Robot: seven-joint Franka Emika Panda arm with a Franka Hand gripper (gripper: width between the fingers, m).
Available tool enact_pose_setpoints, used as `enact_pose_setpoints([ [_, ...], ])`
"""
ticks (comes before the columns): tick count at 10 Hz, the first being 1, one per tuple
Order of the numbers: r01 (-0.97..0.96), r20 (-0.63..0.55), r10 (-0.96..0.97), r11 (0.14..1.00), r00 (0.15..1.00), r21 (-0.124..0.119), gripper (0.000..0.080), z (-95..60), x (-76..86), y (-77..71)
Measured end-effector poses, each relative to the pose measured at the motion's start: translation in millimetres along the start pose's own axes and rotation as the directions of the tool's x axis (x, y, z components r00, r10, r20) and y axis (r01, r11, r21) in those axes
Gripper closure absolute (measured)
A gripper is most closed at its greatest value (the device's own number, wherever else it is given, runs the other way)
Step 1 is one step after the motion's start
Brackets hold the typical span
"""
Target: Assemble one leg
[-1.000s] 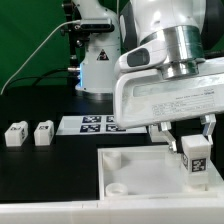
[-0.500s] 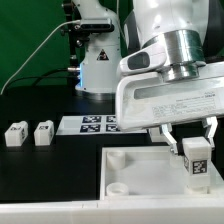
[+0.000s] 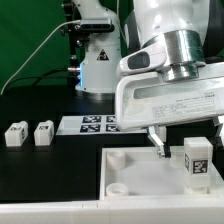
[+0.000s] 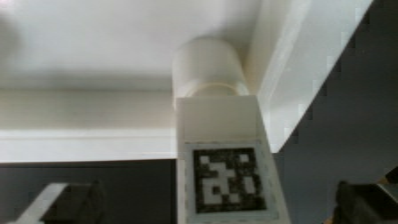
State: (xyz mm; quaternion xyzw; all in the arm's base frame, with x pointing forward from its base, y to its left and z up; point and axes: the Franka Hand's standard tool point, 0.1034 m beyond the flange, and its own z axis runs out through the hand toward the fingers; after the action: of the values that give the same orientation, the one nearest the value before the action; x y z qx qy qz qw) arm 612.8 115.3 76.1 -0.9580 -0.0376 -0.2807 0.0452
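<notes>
The end effector point(image 3: 188, 146) is seen spread open, its fingers point(image 3: 157, 146) set clear of the small white square-section plastic leg point(image 3: 196, 162), which is stood upright between them on the large white tray-like panel point(image 3: 135, 172), at its corner on the exterior view's right. A similar white block point(image 3: 14, 134) and a second one point(image 3: 43, 132) are laid on the black counter point(image 3: 50, 165), near the marker board point(image 3: 92, 124)
</notes>
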Motion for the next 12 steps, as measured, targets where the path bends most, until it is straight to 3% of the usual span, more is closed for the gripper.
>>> enact_pose_setpoints([
  [5, 0.002, -0.001, -0.002, 1.0, 1.0, 0.0, 0.0151, -0.2, 0.3, -0.1],
  [6, 0.006, 0.014, -0.006, 1.0, 1.0, 0.009, 0.0151, -13.8, 11.7, -6.7],
  [8, 0.0, 0.082, -0.001, 1.0, 0.997, 0.017, 0.0151, -32.5, 25.5, -5.5],
  [9, -0.005, 0.152, 0.001, 1.0, 0.988, 0.024, 0.0151, -31.7, 20.8, -8.2],
  [12, -0.005, 0.152, 0.001, 1.0, 0.988, 0.024, 0.0151, -31.7, 20.8, -8.2],
])
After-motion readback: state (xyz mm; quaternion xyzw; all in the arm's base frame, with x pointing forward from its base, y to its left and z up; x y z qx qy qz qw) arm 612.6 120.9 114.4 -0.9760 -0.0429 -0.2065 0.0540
